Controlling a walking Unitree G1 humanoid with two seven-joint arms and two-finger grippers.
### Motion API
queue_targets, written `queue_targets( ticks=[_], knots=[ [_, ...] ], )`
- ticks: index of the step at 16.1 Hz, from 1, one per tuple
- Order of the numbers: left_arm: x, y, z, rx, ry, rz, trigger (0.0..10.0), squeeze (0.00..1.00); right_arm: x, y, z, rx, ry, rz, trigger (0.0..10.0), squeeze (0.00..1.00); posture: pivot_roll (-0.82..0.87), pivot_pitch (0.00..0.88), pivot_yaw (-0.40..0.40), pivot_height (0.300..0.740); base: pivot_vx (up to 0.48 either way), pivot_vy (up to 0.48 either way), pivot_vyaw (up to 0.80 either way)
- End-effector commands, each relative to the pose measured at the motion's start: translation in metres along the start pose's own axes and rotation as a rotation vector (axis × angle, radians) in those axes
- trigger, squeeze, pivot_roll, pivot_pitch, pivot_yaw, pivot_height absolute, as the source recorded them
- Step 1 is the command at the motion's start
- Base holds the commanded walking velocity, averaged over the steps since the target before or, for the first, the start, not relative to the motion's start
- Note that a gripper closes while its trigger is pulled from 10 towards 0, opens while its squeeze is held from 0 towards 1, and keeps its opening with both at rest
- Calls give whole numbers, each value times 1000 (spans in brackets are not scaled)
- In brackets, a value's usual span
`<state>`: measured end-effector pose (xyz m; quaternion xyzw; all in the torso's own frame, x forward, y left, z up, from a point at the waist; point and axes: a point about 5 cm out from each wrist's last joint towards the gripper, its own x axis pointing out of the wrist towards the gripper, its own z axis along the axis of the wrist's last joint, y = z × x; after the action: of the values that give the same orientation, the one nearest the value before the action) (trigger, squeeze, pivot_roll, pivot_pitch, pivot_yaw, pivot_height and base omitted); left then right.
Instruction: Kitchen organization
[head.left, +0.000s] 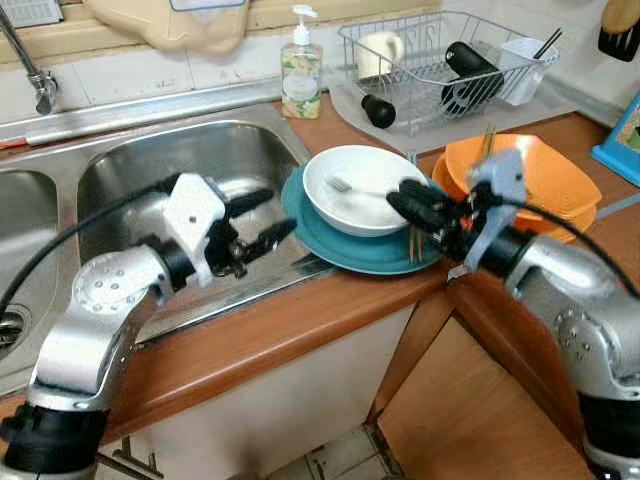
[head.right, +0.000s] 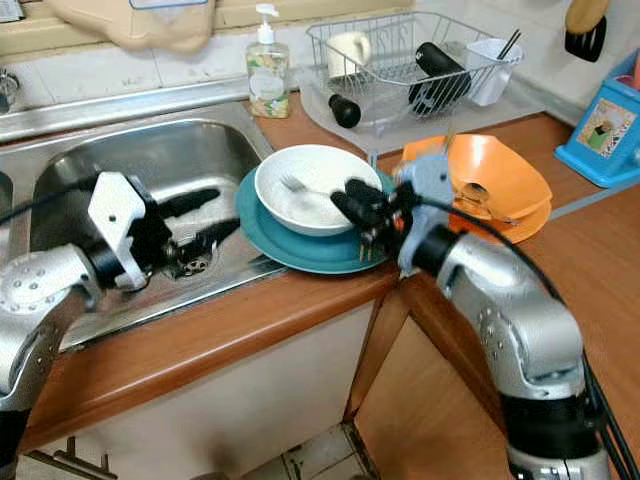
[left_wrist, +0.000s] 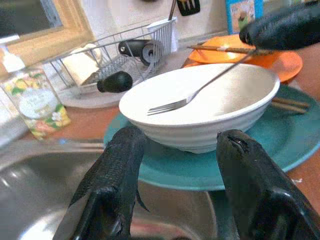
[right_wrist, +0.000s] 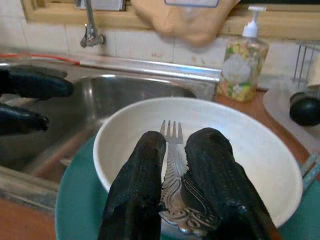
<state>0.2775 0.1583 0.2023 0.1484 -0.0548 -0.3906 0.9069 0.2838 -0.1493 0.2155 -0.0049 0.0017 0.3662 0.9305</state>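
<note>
On the wooden worktop (head.left: 300, 330), just beside the steel sink (head.left: 200, 160), a white bowl (head.left: 362, 190) sits inside a teal plate (head.left: 345, 245). A fork (right_wrist: 172, 150) is held over the bowl, its tines toward the sink side and its handle running out toward the right gripper (head.left: 410, 205). That gripper hangs over the bowl's rim at about 3 o'clock, and its two black fingers (right_wrist: 137, 185) are clamped together on the fork's ornate handle. A pair of wooden chopsticks (left_wrist: 287, 103) rests on the teal plate on the same side, just past the bowl.

The left gripper (head.left: 262, 220) is held at the plate's 9 o'clock, above the sink edge, its fingers (left_wrist: 112, 180) spread apart and holding nothing, pointing at the bowl without touching it or the plate.

At 3 o'clock from the bowl, beyond the right gripper, are stacked orange dishes (head.left: 545, 180). At 12 o'clock against the tiled wall stands a soap dispenser (head.left: 300, 70) with a flowered label. At about 1 o'clock a wire dish rack (head.left: 440, 60) sits on a drain tray, holding a pale mug (head.left: 380, 50), a black cylinder (head.left: 470, 65) and a white utensil cup (head.left: 525, 65); another black-ended item (head.left: 377, 108) lies on the tray just in front of the rack. A blue box (head.right: 605, 125) stands far off at the right end of the worktop, and a tap (head.left: 30, 65) rises at the sink's back left.
</note>
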Motion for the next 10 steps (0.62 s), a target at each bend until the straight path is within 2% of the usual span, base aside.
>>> queue_targets(
  ticks=[1, 2, 3, 4, 7, 8, 9, 10],
  knots=[
    [8, 4, 6, 120, 10, 2, 10000, 0, 2, 2, 16, -29, -50, 14, 0, 0, -118, 0, 21, 740, 0, 0, 0],
    [9, 4, 6, 138, 10, 3, 10000, 0, 2, 3, 18, -31, -54, 16, 0, 0, -118, 0, 21, 740, 0, 0, 0],
    [14, 6, 10, 217, 14, 4, 10000, 0, 5, 7, 24, -42, -76, 33, 0, 0, -118, 0, 22, 740, 0, 0, 0],
    [17, 7, 11, 261, 17, 12, 10000, 0, 7, 10, 28, -46, -87, 47, 0, 0, -117, 0, 23, 740, 0, 0, 0],
    [25, 11, 11, 345, 2, 54, 10000, 0, 13, 20, 33, -48, -105, 100, 0, 0, -119, 0, 28, 740, 0, 0, 0],
    [28, 10, 11, 366, 2, 46, 2863, 0, 15, 24, 33, -46, -108, 116, 0, 0, -117, 0, 29, 740, 0, 0, 0],
    [30, 10, 11, 387, 0, 46, 706, 0, 17, 28, 33, -43, -109, 131, 0, 0, -115, 0, 29, 740, 0, 0, 0],
    [32, 10, 11, 406, -3, 47, 0, 0, 19, 31, 32, -42, -108, 144, 0, 0, -115, 0, 29, 740, 0, 0, 0]
  ],
)
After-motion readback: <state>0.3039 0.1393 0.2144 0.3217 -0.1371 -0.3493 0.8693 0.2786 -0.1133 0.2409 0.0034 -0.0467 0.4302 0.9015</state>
